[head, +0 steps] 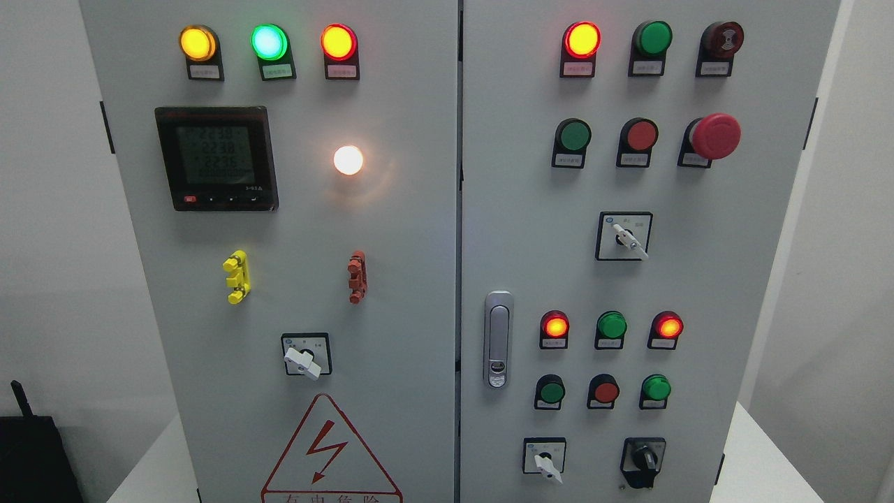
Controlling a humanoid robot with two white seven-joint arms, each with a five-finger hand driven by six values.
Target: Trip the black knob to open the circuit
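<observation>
Neither hand in view, so state unknown. We approach the black knob (643,458) squarely, avoid the white selector (547,467), twist cleanly.

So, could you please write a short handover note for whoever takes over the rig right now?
Hands: neither robot hand is in view, so their state is unknown.
Black knob: on the right door, bottom row, right of a white-handled switch. Nothing is touching it.
Panel: the lamps are lit, including the white lamp on the left door, and the meter shows readings.
Done: nothing visible yet.
Left: reach the black knob and turn it to trip the circuit.
</observation>
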